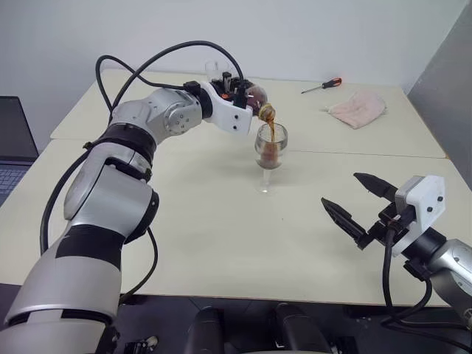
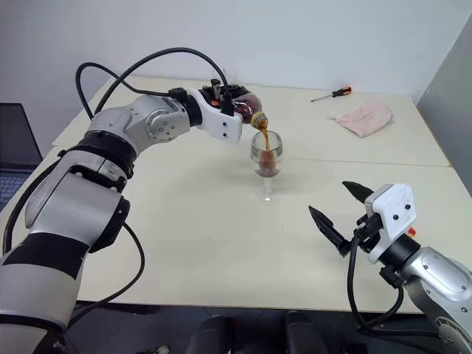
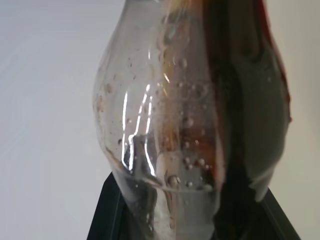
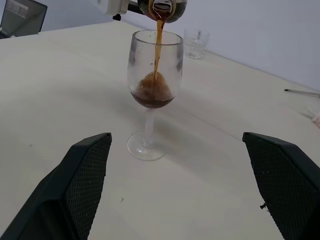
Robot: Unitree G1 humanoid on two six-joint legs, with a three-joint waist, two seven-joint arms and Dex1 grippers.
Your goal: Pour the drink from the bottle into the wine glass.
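A: Left gripper [image 1: 237, 94]?
B: Clamped tight round the small, squat, round-bodied clear plastic bottle [image 1: 257, 99], held tipped over with its neck slanting down, mouth just above the rim of the clear stemmed wine glass [image 1: 270, 156]. The left wrist view shows the bottle's wall [image 3: 165, 125] close up, beaded with bubbles, dark liquid gathered along one side.

A: The liquid?
B: Dark brown, cola-like drink [image 4: 158, 37] falls in a thin stream from the bottle mouth into the bowl. A shallow foamy pool lies at the bottom of the bowl; the bowl's upper part holds none.

A: Where does the glass stand?
B: Upright on its flat round foot, on the pale cream table [image 1: 221, 243], near the middle, beside the seam between the two tabletops.

A: Right gripper [image 1: 356, 204]?
B: Fingers spread wide, nothing between them, hovering low over the table's near right part, well apart from the glass and pointing toward it.

A: Other items?
B: A short clear tumbler [image 4: 196, 43] beyond the glass. At the far right, a red-handled screwdriver [image 1: 321, 86] and a crumpled pink cloth [image 1: 358, 109]. A laptop [image 1: 15, 144] at the left edge.
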